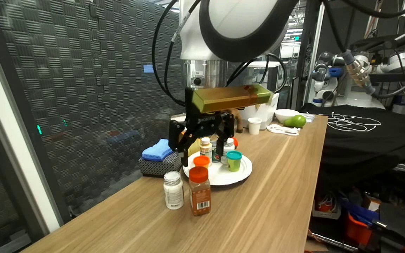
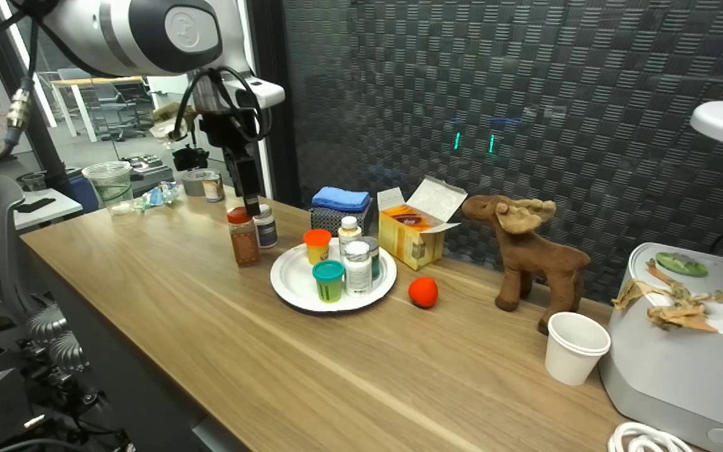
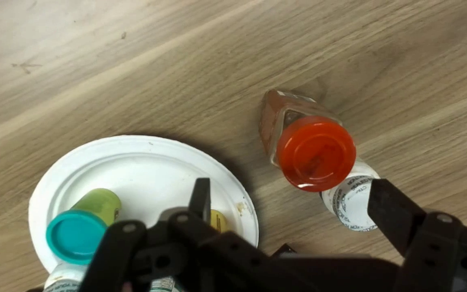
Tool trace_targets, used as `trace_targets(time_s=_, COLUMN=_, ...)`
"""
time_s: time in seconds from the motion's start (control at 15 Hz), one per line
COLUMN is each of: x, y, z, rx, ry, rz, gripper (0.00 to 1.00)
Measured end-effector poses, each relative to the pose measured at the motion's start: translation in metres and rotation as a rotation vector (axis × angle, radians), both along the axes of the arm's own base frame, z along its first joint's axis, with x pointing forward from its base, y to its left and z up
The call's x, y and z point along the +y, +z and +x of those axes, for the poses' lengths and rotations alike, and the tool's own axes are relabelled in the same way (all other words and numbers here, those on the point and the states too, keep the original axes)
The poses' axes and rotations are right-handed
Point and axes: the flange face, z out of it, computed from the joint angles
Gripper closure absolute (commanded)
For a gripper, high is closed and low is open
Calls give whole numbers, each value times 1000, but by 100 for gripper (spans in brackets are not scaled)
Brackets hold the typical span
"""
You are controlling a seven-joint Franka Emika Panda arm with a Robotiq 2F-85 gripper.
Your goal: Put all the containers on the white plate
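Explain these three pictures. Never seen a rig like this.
That's a robot arm ending in a two-fingered gripper. Two pictures come from cameras outside the robot; the third is the wrist view, looking down past the fingers. On the wooden table sits a white plate carrying a teal-lidded cup, an orange-lidded tub and a few bottles. A red-lidded jar and a white bottle stand beside it. A yellow box and toy moose stand nearby. Nothing is held: the gripper is open.

"robotiq" on the claw [image 1: 202, 156], "sealed" atop the white pill bottle [image 3: 356, 204]
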Motion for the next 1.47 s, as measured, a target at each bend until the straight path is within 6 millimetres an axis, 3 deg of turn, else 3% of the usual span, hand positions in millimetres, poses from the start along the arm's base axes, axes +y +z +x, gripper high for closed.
trace_targets(time_s=1.07, x=14, y=-24, z=1, rx=120, ry=50, rz=53, gripper=1)
trace_targets(time_s=1.13, x=15, y=-26, z=2, rx=123, ry=56, rz=59, gripper=26)
trace_targets(time_s=1.27, x=15, y=-27, z=4, rx=123, ry=62, rz=61, gripper=30)
trace_targets(time_s=1.47, x=16, y=-25, z=8, rx=110, ry=62, rz=65, gripper=55)
